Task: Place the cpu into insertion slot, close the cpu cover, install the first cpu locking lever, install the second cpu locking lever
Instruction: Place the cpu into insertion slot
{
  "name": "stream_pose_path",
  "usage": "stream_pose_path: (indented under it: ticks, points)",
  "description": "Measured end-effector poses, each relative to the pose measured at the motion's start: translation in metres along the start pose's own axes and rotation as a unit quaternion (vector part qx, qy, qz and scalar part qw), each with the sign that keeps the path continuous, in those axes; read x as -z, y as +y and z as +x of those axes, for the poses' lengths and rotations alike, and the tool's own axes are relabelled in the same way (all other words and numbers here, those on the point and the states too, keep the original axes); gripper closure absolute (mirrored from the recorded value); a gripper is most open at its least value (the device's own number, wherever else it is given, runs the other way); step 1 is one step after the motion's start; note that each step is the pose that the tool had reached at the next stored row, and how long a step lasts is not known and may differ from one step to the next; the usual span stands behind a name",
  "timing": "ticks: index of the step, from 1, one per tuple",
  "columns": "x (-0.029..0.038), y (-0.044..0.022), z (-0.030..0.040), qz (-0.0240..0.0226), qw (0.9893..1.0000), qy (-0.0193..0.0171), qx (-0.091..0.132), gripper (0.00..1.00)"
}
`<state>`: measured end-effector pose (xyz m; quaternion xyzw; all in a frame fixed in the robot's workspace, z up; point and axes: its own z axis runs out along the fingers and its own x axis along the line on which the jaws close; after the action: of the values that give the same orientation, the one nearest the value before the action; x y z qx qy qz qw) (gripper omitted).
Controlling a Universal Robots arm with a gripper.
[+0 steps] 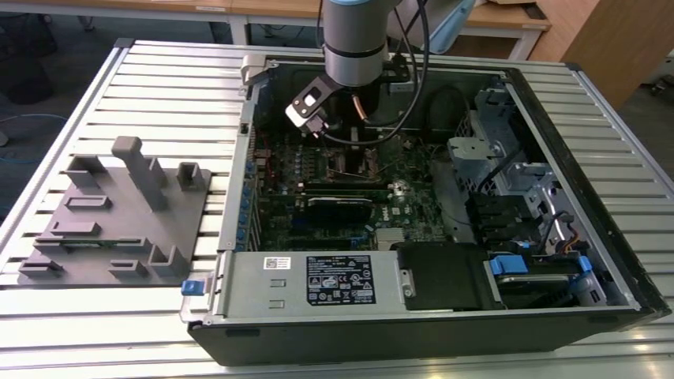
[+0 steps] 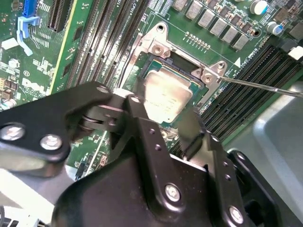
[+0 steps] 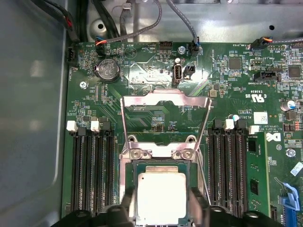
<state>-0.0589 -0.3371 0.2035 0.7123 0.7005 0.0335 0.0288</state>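
Two black jaws closing around flat dull-silver square cpu (image 2: 163, 99), shiny thin-framed cpu cover (image 3: 165, 98) open

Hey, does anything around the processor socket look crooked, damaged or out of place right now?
Nothing stands out. The cpu lies square with the insertion slot, not skewed; whether it is fully seated I cannot tell. The cpu cover is swung open, and no damage shows on the circuit board.
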Motion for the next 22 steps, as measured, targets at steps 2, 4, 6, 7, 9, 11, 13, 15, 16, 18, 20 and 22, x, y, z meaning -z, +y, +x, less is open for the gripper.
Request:
stream_pose_path:
  ticks: [2,4,6,7,9,11,13,15,16,18,20,22]
  points:
    - [0.0001,0.0000,0.0000,0.0000,1.0000,0.0000,0.000,0.55]
    - [0.0001,0.0000,0.0000,0.0000,1.0000,0.0000,0.000,0.60]
    - [0.0001,0.0000,0.0000,0.0000,1.0000,0.0000,0.000,0.66]
    - [0.0002,0.0000,0.0000,0.0000,1.0000,-0.0001,0.000,0.72]
    - [0.0002,0.0000,0.0000,0.0000,1.0000,0.0000,0.000,0.78]
    - [0.0003,0.0000,0.0000,0.0000,1.0000,0.0000,0.000,0.89]
    - [0.0003,0.0000,0.0000,0.0000,1.0000,0.0000,0.000,0.90]
    - [0.0004,0.0000,0.0000,0.0000,1.0000,0.0000,0.000,0.90]
    - [0.0004,0.0000,0.0000,0.0000,1.0000,0.0000,0.000,0.90]
    - [0.0004,0.0001,0.0000,0.0000,1.0000,-0.0001,-0.001,0.90]
    - [0.0004,0.0003,0.0000,0.0000,1.0000,-0.0008,-0.008,0.90]
    - [0.0003,0.0009,0.0000,0.0001,0.9999,-0.0011,-0.012,0.90]
